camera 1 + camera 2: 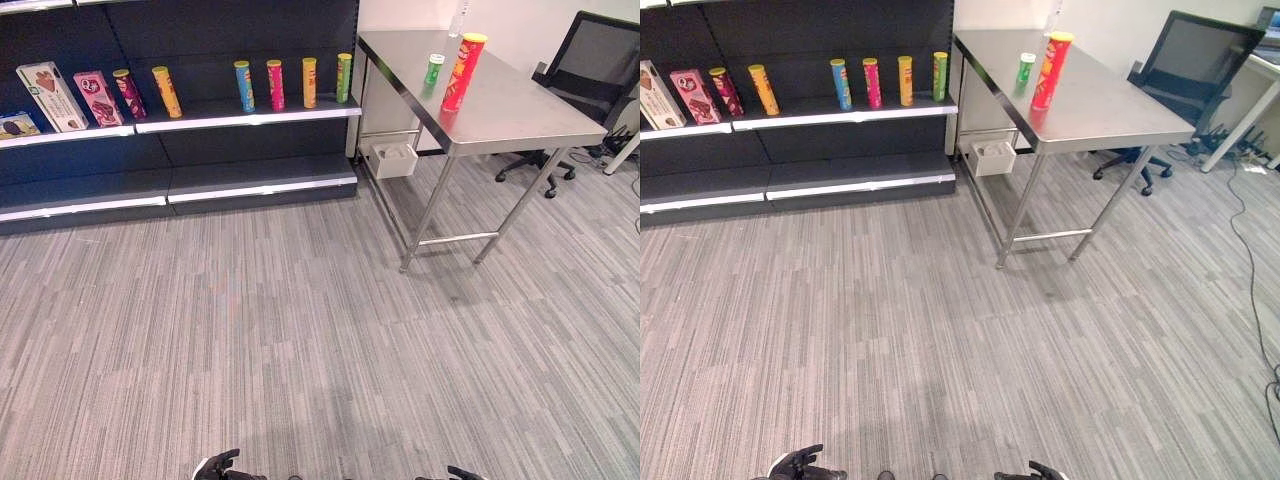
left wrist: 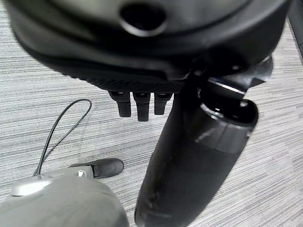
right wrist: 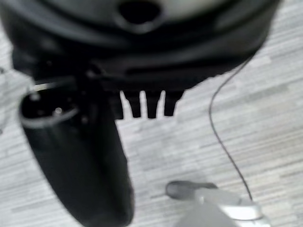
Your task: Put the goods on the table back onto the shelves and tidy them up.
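A tall red chip can (image 1: 462, 70) and a short green can (image 1: 434, 69) stand on the steel table (image 1: 520, 115) at the upper right. Several chip cans (image 1: 273, 84) stand in a row on the dark shelf (image 1: 250, 115) at the upper left, with more cans (image 1: 166, 91) and snack boxes (image 1: 52, 96) further left. My left hand (image 1: 215, 466) and right hand (image 1: 462, 473) hang low at the bottom edge, far from the table and shelf. In each wrist view the fingers (image 2: 138, 104) and the fingers (image 3: 147, 105) hang straight over the floor with nothing in them.
A black office chair (image 1: 590, 75) stands behind the table at the far right. A white box (image 1: 394, 159) sits under the table by the shelf end. A lower shelf board (image 1: 260, 185) is bare. Grey striped carpet lies between me and the furniture.
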Robot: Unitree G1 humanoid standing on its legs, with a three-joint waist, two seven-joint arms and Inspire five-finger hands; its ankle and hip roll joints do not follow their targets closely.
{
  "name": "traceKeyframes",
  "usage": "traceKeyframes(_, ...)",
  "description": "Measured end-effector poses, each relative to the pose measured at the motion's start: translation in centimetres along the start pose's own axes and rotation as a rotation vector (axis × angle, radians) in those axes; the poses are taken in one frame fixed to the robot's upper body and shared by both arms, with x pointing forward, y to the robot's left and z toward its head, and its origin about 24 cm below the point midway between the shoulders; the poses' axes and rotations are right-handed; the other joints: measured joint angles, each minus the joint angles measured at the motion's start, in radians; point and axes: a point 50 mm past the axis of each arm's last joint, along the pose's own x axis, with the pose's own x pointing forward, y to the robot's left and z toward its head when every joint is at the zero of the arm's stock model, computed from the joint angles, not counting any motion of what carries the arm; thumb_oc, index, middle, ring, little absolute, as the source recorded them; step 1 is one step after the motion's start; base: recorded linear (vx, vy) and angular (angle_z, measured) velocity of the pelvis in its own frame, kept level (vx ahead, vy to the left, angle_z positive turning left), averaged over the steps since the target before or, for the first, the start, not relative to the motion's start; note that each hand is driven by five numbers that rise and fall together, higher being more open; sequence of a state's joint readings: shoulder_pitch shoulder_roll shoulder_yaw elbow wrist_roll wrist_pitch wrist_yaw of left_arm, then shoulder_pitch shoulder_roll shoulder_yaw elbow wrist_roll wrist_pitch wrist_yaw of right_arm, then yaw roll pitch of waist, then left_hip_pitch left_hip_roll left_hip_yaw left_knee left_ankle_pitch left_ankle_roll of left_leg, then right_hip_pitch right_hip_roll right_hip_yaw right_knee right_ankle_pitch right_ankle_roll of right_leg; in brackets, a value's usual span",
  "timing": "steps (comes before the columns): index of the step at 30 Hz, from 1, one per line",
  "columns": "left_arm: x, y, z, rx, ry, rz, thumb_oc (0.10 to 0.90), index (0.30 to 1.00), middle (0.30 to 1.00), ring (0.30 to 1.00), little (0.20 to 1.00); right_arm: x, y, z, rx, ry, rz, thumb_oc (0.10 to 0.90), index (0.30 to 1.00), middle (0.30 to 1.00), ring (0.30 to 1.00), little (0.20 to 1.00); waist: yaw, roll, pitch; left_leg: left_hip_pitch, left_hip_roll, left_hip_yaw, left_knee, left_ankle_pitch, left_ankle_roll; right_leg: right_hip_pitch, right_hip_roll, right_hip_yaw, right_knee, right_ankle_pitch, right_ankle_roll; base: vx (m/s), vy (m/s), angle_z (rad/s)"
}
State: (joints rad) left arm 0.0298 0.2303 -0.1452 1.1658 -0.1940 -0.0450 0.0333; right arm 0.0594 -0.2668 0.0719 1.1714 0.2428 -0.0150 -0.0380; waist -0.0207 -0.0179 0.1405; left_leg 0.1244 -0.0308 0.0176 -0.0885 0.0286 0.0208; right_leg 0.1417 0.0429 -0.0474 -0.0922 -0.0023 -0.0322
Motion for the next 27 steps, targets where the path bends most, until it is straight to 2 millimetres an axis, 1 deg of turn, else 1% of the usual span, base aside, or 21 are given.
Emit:
traceKeyframes(8,0.0,0.0,0.2,-0.004,-0.010,-0.002,0.800,0.900,0.900,0.900,0.900,0.0,0.0,0.0,0.000,0.000,0.001,0.800,0.900,0.900,0.900,0.900,-0.002,0.008,-0.005,0.002,0.000,0.001,0.000,0.000,0.000,0.001,0.000,0.002,0.000,0.000,0.000,0.00,-0.004,0.00)
traceKeyframes(10,0.0,0.0,0.1,-0.030,-0.006,0.000,0.800,0.900,0.900,0.900,0.900,0.0,0.0,0.1,0.001,-0.004,0.002,0.800,0.900,0.900,0.900,0.900,-0.001,0.009,-0.006,0.002,0.002,0.007,0.000,0.000,0.000,-0.002,0.001,0.007,0.000,-0.002,0.005,0.00,-0.068,-0.12)
traceKeyframes(11,0.0,0.0,0.0,-0.046,-0.004,0.000,0.800,0.900,0.900,0.900,0.900,0.1,0.1,0.5,-0.002,-0.013,0.005,0.800,0.900,0.900,0.900,0.900,0.004,0.010,-0.006,0.001,0.005,0.027,0.000,0.000,0.000,-0.007,0.003,0.022,-0.001,-0.002,0.006,0.02,-0.065,-0.23)
traceKeyframes(12,0.0,-0.1,0.1,-0.042,-0.005,-0.002,0.800,0.900,0.900,0.900,0.900,0.2,0.3,1.1,-0.006,-0.029,0.010,0.800,0.900,0.900,0.900,0.900,0.002,0.011,-0.007,-0.002,0.007,0.028,0.000,0.000,0.000,-0.010,0.005,0.025,-0.001,0.000,0.007,0.04,-0.095,-0.20)
traceKeyframes(15,0.1,-0.4,0.8,-0.041,-0.028,-0.011,0.800,0.900,0.900,0.900,0.900,0.2,0.5,1.4,-0.007,-0.037,0.017,0.800,0.900,0.900,0.900,0.900,-0.005,0.010,-0.007,-0.006,0.009,0.028,0.000,0.000,-0.002,-0.014,0.007,0.025,-0.001,0.001,0.007,0.05,-0.136,-0.02)
traceKeyframes(17,0.1,-0.7,2.3,-0.094,-0.090,-0.027,0.800,0.900,0.900,0.900,0.900,0.2,0.7,2.0,0.019,-0.063,0.027,0.800,0.900,0.900,0.900,0.900,-0.006,0.010,-0.007,-0.027,0.013,0.027,0.000,0.003,-0.009,-0.035,0.010,0.026,0.001,0.001,0.007,0.00,-0.198,0.00)
traceKeyframes(18,0.1,-0.7,2.7,-0.114,-0.108,-0.029,0.800,0.900,0.900,0.900,0.900,0.1,1.0,2.4,0.025,-0.083,0.037,0.800,0.900,0.900,0.900,0.900,-0.006,0.009,-0.003,-0.052,0.017,0.027,0.016,0.003,-0.020,-0.058,0.015,0.028,0.009,0.000,0.006,-0.01,-0.174,0.04)
traceKeyframes(19,0.2,-0.5,4.3,-0.124,-0.153,-0.027,0.800,0.900,0.900,0.900,0.900,0.1,1.5,3.2,0.024,-0.113,0.057,0.800,0.900,0.900,0.900,0.900,-0.004,-0.011,0.030,-0.114,0.014,0.027,0.099,-0.005,-0.034,-0.085,0.011,0.027,0.022,-0.003,0.000,0.00,-0.268,0.08)
traceKeyframes(20,0.3,-0.3,5.2,-0.125,-0.180,-0.023,0.800,0.900,0.900,0.900,0.900,0.2,1.9,3.9,0.026,-0.130,0.068,0.800,0.900,0.900,0.900,0.900,0.002,-0.034,0.057,-0.165,0.005,0.028,0.178,-0.004,-0.036,-0.089,0.000,0.027,0.023,0.005,-0.012,0.05,-0.288,0.31)
traceKeyframes(21,0.3,-0.4,6.3,-0.133,-0.217,-0.029,0.800,0.900,0.900,0.900,0.900,0.2,1.9,4.7,0.018,-0.161,0.074,0.800,0.900,0.900,0.900,0.900,0.009,-0.052,0.102,-0.362,0.007,0.023,0.510,-0.013,-0.076,-0.153,0.006,-0.004,0.102,-0.007,-0.082,0.18,-0.272,0.46)
traceKeyframes(22,0.2,-0.2,7.3,-0.135,-0.259,-0.028,0.800,0.900,0.900,0.900,0.900,0.2,2.0,5.3,0.019,-0.182,0.079,0.800,0.900,0.900,0.900,0.900,0.008,-0.064,0.145,-0.498,0.018,0.015,0.731,0.045,-0.127,-0.169,-0.003,-0.013,0.156,-0.045,-0.098,0.33,-0.103,0.67)
traceKeyframes(23,0.2,0.7,8.3,-0.209,-0.285,-0.020,0.800,0.900,0.900,0.900,0.900,0.4,1.9,4.9,0.015,-0.147,0.071,0.800,0.900,0.900,0.900,0.900,0.021,-0.067,0.181,-0.623,0.048,0.032,0.880,0.082,-0.086,-0.150,0.012,-0.029,0.163,-0.062,-0.117,0.57,0.029,0.51)
traceKeyframes(24,0.2,1.4,9.4,-0.209,-0.319,-0.004,0.800,0.900,0.900,0.900,0.900,0.5,1.6,4.3,0.013,-0.112,0.058,0.800,0.900,0.900,0.900,0.900,0.039,-0.075,0.186,-0.648,0.053,0.087,0.749,0.055,-0.048,-0.144,0.013,-0.026,0.161,-0.078,-0.113,0.58,0.112,0.32)
traceKeyframes(25,0.2,1.6,9.1,-0.186,-0.306,0.006,0.800,0.900,0.900,0.900,0.900,0.5,1.2,4.2,0.009,-0.097,0.045,0.800,0.900,0.900,0.900,0.900,0.046,-0.063,0.185,-0.613,0.051,0.092,0.535,0.059,-0.058,-0.122,0.016,-0.023,0.139,-0.083,-0.095,0.64,0.123,-0.24)
traceKeyframes(26,0.4,1.3,7.1,-0.178,-0.242,0.004,0.800,0.900,0.900,0.900,0.900,0.5,0.1,4.0,0.007,-0.086,0.018,0.800,0.900,0.900,0.900,0.900,0.051,-0.026,0.173,-0.533,0.060,0.077,0.140,0.078,-0.085,-0.089,0.036,-0.023,0.105,-0.093,-0.063,0.70,0.155,-0.55)
traceKeyframes(27,0.6,0.6,5.3,-0.176,-0.162,-0.001,0.800,0.900,0.900,0.900,0.900,0.5,-1.1,3.7,-0.007,-0.061,-0.014,0.800,0.900,0.900,0.900,0.900,0.057,0.024,0.169,-0.525,0.074,0.067,-0.017,0.080,-0.106,-0.034,0.059,-0.026,0.068,-0.099,-0.056,0.95,0.257,-0.69)
